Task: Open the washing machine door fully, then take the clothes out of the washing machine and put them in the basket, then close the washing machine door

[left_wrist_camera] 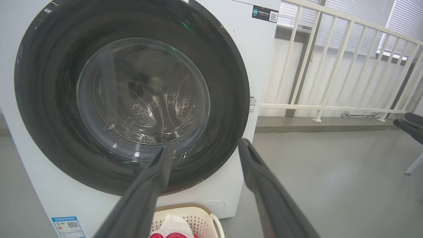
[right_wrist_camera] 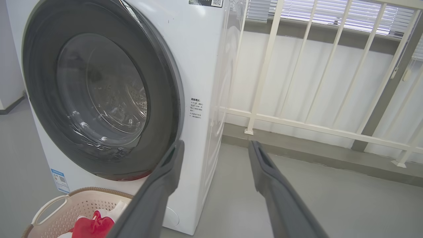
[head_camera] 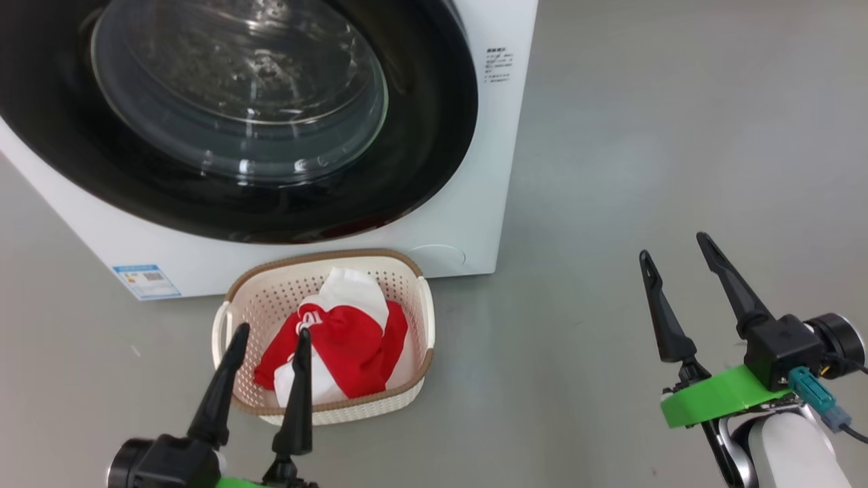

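washing machine (head_camera: pixel 505 135): big white front-loader, filled the upper left of the head view, stood on grey floor.
railing (right_wrist_camera: pixel 297 99): cream bars along the wall, past the machine's side panel.
washing machine door (head_camera: pixel 427 135): glossy black ring with clear glass bowl, lay flush against the machine's front in both wrist views; judged shut.
drum (left_wrist_camera: pixel 142 109): perforated steel seen through the glass; no red fabric made out inside.
basket (head_camera: pixel 325 256): cream perforated, brown rim, on the floor just in front of the machine's lower front, under the door.
clothes (head_camera: pixel 352 339): red-and-white bundle, lying inside the basket, outside the machine.
left gripper (head_camera: pixel 271 332): fingers apart, nothing between them, hovered above the basket in front of the machine.
right gripper (head_camera: pixel 673 247): fingers apart, empty, over bare floor well off the machine's front corner.
blue label (head_camera: pixel 146 280): low on the machine's front, near the basket.
done: clothes out and in the basket; door looked closed.
left: apparently nothing, unless the latch had not caught, which could not be told.
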